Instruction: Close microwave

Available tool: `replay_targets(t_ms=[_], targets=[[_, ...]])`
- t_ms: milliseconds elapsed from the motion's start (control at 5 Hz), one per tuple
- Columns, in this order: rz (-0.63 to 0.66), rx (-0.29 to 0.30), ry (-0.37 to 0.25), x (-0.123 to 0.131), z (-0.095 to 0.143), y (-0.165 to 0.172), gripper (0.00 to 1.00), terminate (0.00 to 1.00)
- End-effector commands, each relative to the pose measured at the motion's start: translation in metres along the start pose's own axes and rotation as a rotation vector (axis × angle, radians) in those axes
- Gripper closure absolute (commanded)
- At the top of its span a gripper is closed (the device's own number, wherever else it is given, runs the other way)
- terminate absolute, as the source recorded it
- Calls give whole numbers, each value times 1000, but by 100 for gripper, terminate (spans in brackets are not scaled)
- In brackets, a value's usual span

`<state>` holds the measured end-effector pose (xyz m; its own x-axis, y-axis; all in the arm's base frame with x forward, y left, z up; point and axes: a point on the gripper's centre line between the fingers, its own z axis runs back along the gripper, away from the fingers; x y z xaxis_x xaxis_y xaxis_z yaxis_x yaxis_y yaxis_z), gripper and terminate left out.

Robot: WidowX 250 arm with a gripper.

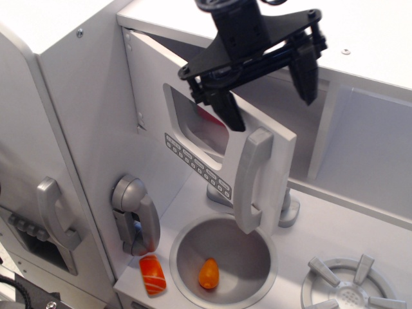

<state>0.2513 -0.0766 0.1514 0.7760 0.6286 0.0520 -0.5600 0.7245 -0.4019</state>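
The microwave [212, 138] sits in the upper part of the toy kitchen, its flat door [193, 154] swung most of the way toward shut but still angled out at the handle side. A small window [196, 125], a button row [196, 165] and a long vertical grey handle [252, 180] face outward. The black gripper [267, 93] hovers above the door's top edge, its 2 fingers spread apart, gripping nothing. Below lies a round sink [222, 257] with an orange piece [208, 273] inside; an orange-and-white piece [152, 275] rests beside it. A grey phone [134, 214] hangs on the left wall.
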Motion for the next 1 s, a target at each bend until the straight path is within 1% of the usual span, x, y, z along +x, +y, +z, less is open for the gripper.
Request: replay_targets(t_ms=[0, 200, 400, 600, 800], targets=[[-178, -18, 58, -25, 37, 49, 0, 0], [-200, 47, 61, -27, 40, 79, 0, 0], [-152, 117, 40, -14, 30, 101, 0, 0], [-174, 204, -24, -1, 7, 112, 0, 0], [-298, 215, -52, 10, -14, 106, 0, 0]])
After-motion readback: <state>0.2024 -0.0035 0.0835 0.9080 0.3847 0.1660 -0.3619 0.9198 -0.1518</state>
